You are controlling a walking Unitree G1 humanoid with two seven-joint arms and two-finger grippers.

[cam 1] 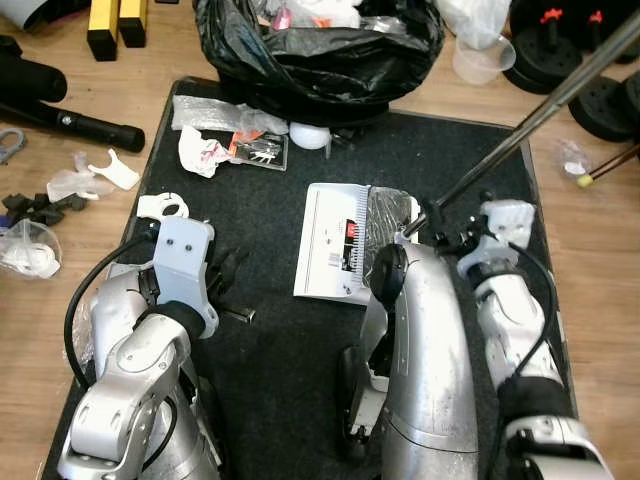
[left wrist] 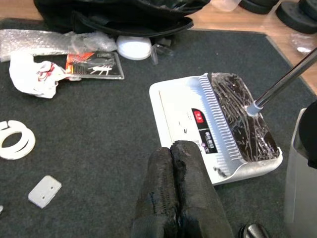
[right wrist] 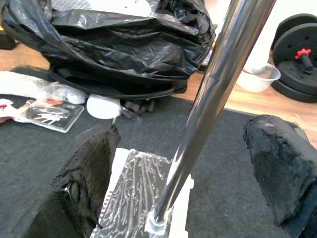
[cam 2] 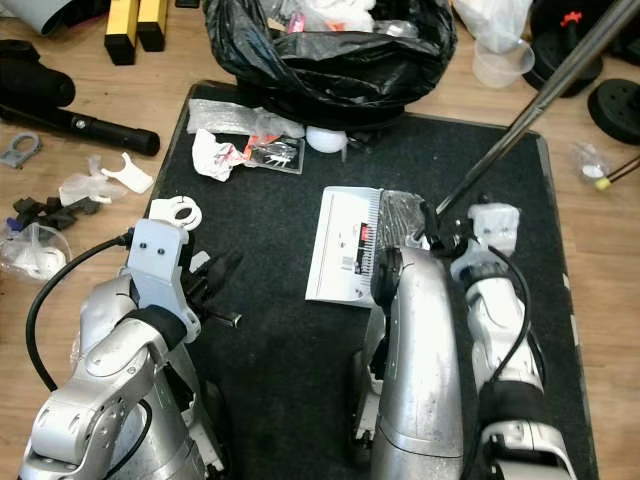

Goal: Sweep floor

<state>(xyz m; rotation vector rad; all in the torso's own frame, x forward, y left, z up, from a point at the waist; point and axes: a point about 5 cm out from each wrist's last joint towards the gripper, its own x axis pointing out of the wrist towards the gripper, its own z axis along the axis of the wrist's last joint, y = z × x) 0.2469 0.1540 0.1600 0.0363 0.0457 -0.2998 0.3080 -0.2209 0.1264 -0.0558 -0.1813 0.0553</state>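
A white dustpan (cam 1: pixel 335 240) with a crinkled foil-covered back part (left wrist: pixel 237 114) lies on the black mat (cam 1: pixel 300 350). A long metal pole (cam 1: pixel 540 110) rises from it toward the upper right. My right gripper (right wrist: pixel 185 144) is open, one finger on each side of the pole (right wrist: pixel 213 99), not touching it. My left gripper (left wrist: pixel 171 148) is shut and holds nothing; it hovers over the mat just left of the dustpan. Litter lies on the mat's far part: crumpled white paper (cam 1: pixel 203 152), a clear packet (cam 1: pixel 258 148), bubble wrap (cam 1: pixel 215 115) and a white ring (cam 1: pixel 165 207).
A full black bin bag (cam 1: pixel 320 50) stands at the mat's far edge, with a white round lid (cam 1: pixel 310 135) in front of it. Black weights (cam 1: pixel 600 100) and a plastic cup (cam 1: pixel 483 58) sit far right. A black roller (cam 1: pixel 70 120) and small scraps lie on the wood floor left.
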